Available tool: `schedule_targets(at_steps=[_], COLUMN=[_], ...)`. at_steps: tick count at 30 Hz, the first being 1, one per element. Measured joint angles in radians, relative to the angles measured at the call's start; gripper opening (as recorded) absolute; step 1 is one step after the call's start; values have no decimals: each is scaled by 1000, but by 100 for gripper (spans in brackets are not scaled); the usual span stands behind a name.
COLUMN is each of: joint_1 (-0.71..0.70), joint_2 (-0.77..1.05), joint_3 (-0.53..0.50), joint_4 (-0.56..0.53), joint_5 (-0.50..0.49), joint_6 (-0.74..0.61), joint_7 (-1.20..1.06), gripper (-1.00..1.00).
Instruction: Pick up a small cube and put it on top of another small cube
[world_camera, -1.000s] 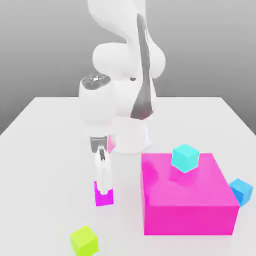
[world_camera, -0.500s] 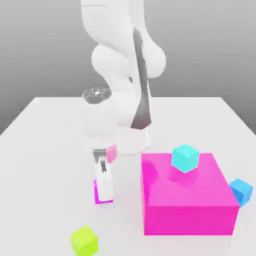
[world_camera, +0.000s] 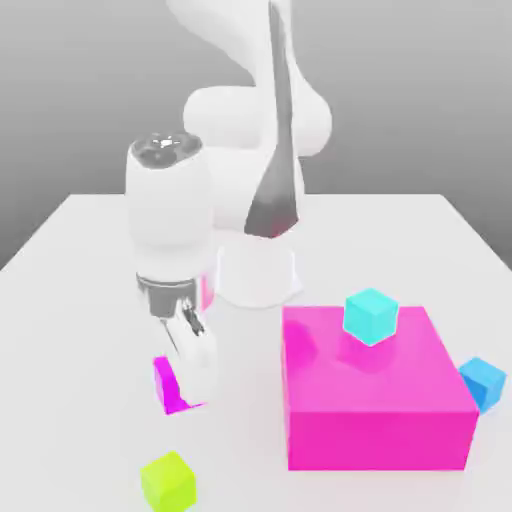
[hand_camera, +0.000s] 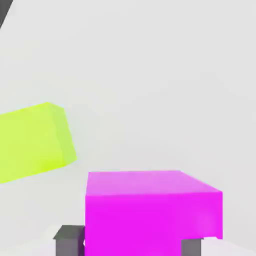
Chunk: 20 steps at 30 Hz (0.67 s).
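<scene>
The gripper (hand_camera: 131, 246) is pinching the small magenta-pink cube (hand_camera: 140, 215), while the exterior view shows one small cyan cube (world_camera: 371, 316) upon the large magenta block (world_camera: 380, 435).

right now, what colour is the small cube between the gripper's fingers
Magenta-purple; the cube shows best in the hand view.

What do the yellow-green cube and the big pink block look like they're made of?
The yellow-green cube could be matte plastic, judging by its flat, even colour. The big pink block seems smooth and slightly glossy, perhaps plastic too: its top shows soft darker patches like reflections.
</scene>
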Motion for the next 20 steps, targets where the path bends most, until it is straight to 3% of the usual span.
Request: schedule_targets(at_steps=[4,8,9,15,20], joint_1=[-5,0,2,3,-4], joint_2=[67,196,221,234,102], joint_3=[12,3,1,-1,11], joint_4=[133,162,164,165,158], joint_5=[23,5,-1,-3,23], joint_6=[-63,37,60,71,-54], joint_7=[-118,-121,-118,-117,-136], gripper=[-100,-100,100,100,100])
